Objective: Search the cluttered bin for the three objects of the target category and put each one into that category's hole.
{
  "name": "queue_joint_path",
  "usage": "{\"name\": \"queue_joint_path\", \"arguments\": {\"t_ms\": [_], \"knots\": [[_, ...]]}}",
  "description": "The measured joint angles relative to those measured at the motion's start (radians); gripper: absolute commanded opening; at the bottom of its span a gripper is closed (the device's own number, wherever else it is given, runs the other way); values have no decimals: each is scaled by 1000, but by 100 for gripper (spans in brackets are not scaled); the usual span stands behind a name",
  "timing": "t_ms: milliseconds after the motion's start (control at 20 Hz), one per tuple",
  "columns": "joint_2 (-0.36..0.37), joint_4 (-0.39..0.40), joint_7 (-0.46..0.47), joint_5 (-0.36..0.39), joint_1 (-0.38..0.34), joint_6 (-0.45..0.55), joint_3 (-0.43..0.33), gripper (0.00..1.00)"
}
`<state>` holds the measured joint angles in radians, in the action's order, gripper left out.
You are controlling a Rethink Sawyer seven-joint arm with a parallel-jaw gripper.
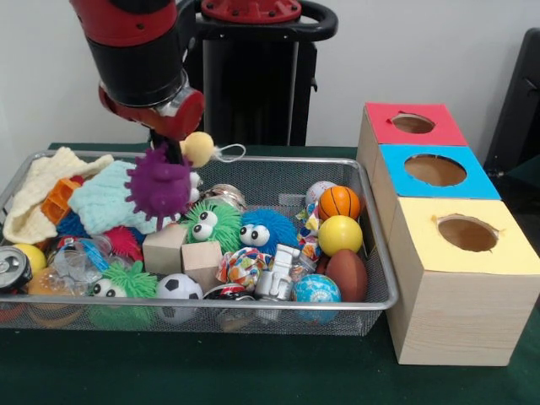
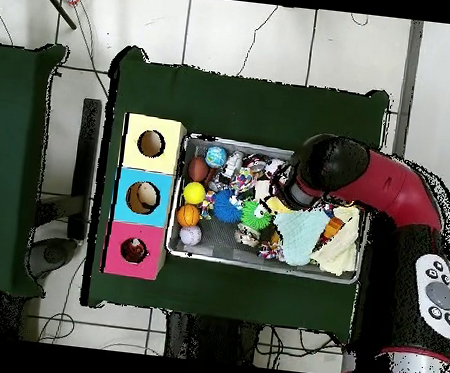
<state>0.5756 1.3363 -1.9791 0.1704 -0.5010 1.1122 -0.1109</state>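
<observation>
Hanging over bin (image 1: 371, 299) w/ purple spiky ball (image 1: 159, 187) at claw (image 1: 160, 156), can't tell if pinched

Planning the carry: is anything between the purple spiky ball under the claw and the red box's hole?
Nothing visible blocks it. Only low balls and the bin rim lie between the purple spiky ball and the hole, which is uncovered.

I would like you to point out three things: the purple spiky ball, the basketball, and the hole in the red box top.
purple spiky ball (image 1: 159, 184), front view, middle of its body.
basketball (image 1: 339, 202), front view, centre of its orange surface.
hole (image 1: 413, 124), front view, inside the round opening of the red top.
</observation>
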Motion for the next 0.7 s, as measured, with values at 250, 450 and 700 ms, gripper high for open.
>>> {"name": "queue_joint_path", "arguments": {"t_ms": [250,450,700], "knots": [[-18,0,0,53,2,-105,6,0],[-49,0,0,72,7,-219,24,0],[-89,3,-43,17,23,-310,82,0]]}}
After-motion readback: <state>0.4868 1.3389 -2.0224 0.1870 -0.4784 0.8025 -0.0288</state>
